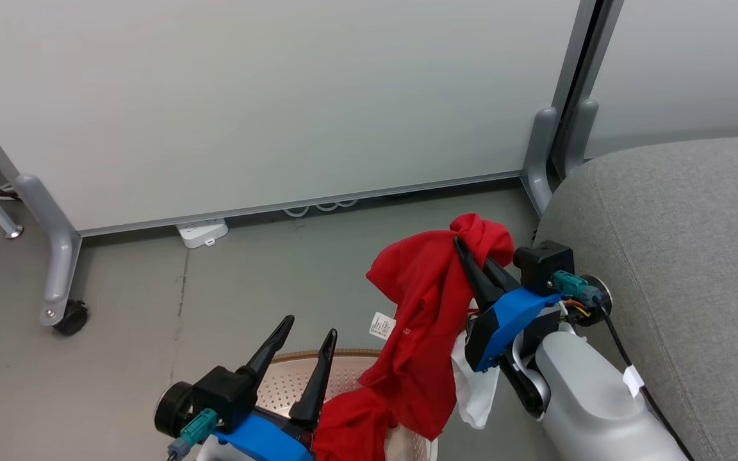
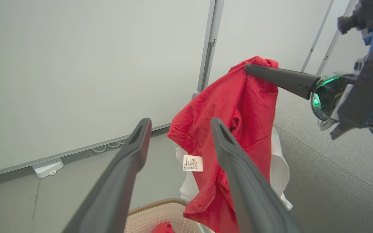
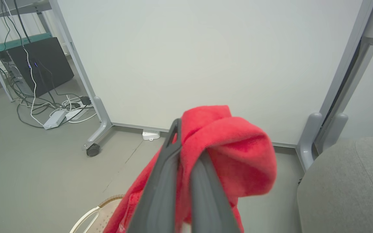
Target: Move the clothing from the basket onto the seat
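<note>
My right gripper [image 1: 465, 246] is shut on the red clothing [image 1: 420, 320], which hangs lifted in the air with a white part and a small label below it. Its lower end hangs above the cream basket [image 1: 286, 378] at the bottom of the head view. The same clothing [image 2: 238, 106] shows in the left wrist view, and the clothing [image 3: 235, 142] drapes over my right fingers in the right wrist view. My left gripper [image 1: 310, 336] stands open above the basket, with nothing between its fingers. The grey seat [image 1: 683, 243] lies to the right, beside my right arm.
A white partition panel [image 1: 266, 102] on grey wheeled feet [image 1: 61, 269] stands behind the basket. A white power strip [image 1: 202, 232] lies at its base. Cables and a dark box [image 3: 40, 64] sit far left in the right wrist view.
</note>
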